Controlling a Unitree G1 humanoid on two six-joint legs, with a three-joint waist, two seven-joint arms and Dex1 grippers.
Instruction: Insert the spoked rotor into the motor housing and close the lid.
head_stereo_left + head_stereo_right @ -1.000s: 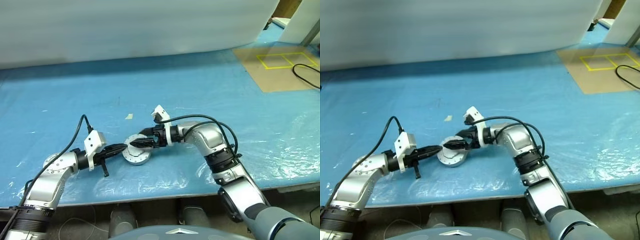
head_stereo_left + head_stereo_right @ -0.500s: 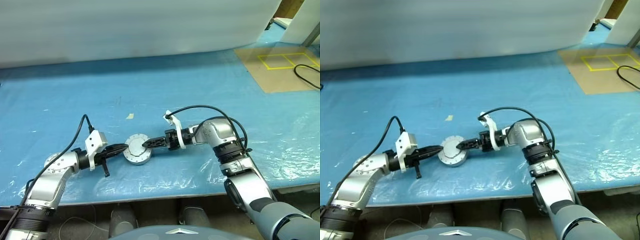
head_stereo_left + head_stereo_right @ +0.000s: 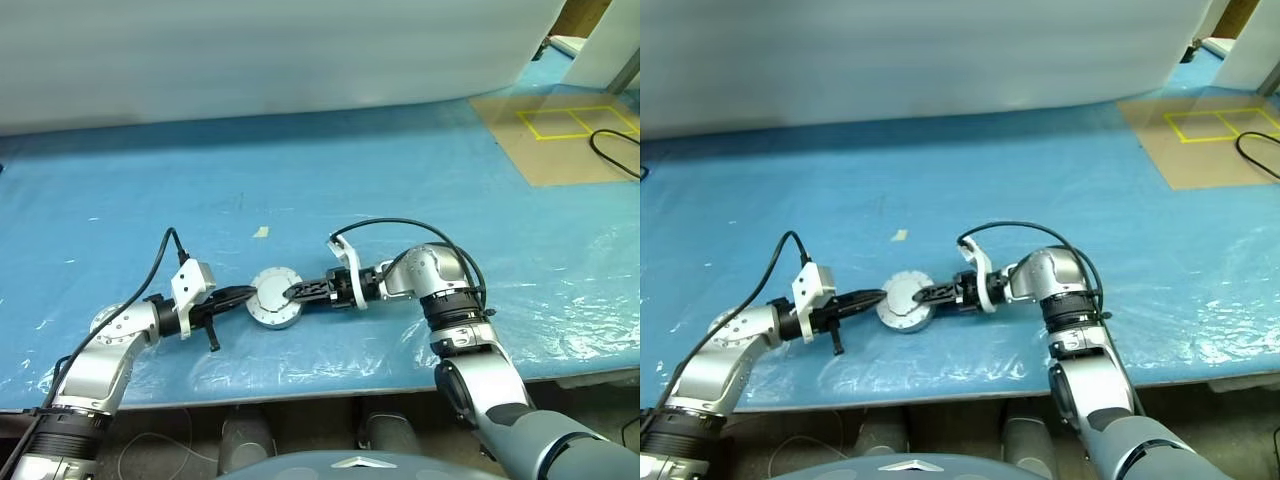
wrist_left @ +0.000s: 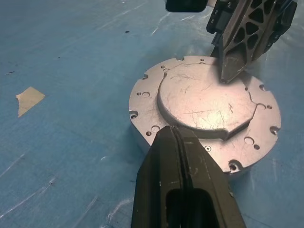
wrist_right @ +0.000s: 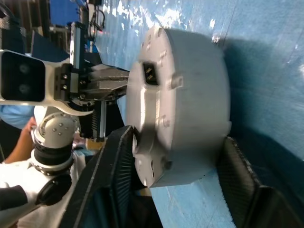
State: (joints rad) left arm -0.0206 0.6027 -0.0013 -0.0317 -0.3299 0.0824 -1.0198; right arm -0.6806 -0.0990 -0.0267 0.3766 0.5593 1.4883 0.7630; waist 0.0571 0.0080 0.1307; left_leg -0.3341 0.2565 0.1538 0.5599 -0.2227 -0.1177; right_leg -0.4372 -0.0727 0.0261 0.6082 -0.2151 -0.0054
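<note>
The right gripper (image 3: 291,293) reaches in from the right, lying low and pointing left at the round silver assembly in the near middle of the blue sheet (image 3: 400,190). Its two black fingers stand partly apart and straddle the assembly's right edge. In the left wrist view one fingertip (image 4: 228,71) rests on the raised top face of the lid (image 4: 204,102). In the right wrist view the other finger (image 5: 237,175) sits low beside the wall, close to the sheet. The lid lies flat and seated on the motor housing (image 4: 142,137), whose flange with its ring of small holes shows around it, so the inside is hidden. The left gripper (image 3: 243,296) comes from the left with its fingers pressed together on nothing, its tip right at the housing's left rim; whether it touches I cannot tell. A small pale scrap of tape (image 3: 259,232) lies on the sheet a little farther back, apart from the assembly. Far to the right are a brown board (image 3: 545,150) marked with yellow squares and a black cable (image 3: 608,152).
</note>
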